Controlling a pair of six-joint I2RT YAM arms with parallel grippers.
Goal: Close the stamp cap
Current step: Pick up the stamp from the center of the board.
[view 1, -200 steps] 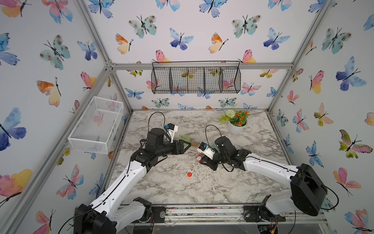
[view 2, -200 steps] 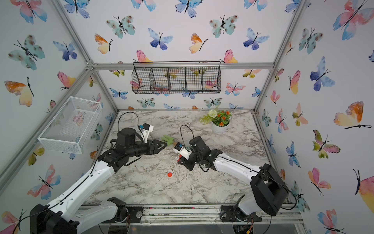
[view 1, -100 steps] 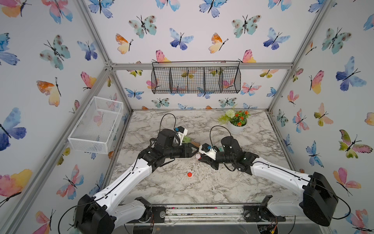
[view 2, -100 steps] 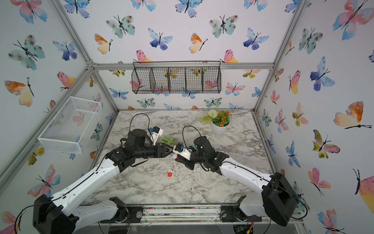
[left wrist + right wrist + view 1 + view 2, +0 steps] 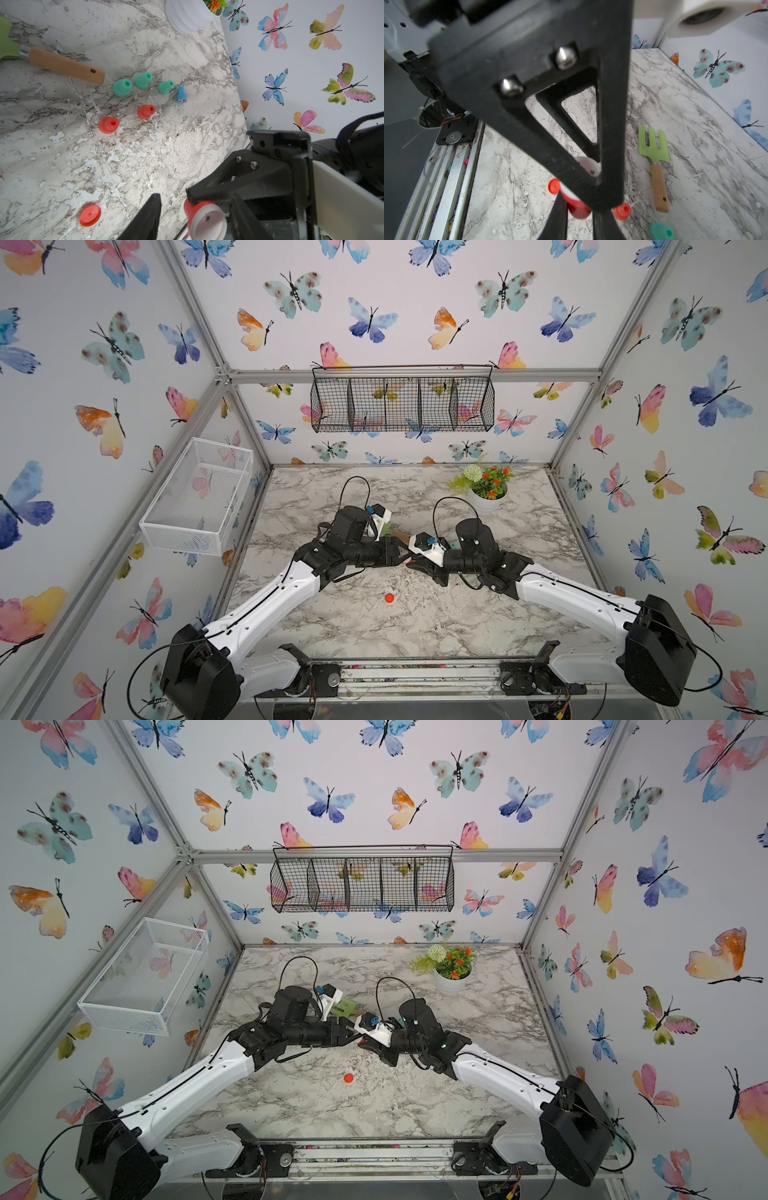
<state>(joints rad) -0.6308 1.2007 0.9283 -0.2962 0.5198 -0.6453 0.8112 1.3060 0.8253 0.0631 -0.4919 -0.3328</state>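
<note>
Left wrist: your left gripper [image 5: 195,209] has closed in, jaws narrowing but not yet touching the stamp [image 5: 204,220] your right gripper [image 5: 581,216] clenches; cap [image 5: 90,215] untouched.

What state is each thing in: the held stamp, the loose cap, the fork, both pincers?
red stamp: uncapped, white face bare, held above the table.
red cap: off, lying flat on the table.
right pincer: shut on red stamp.
left pincer: open, straddling the stamp's white end.
garden fork: lying flat on the table.
</note>
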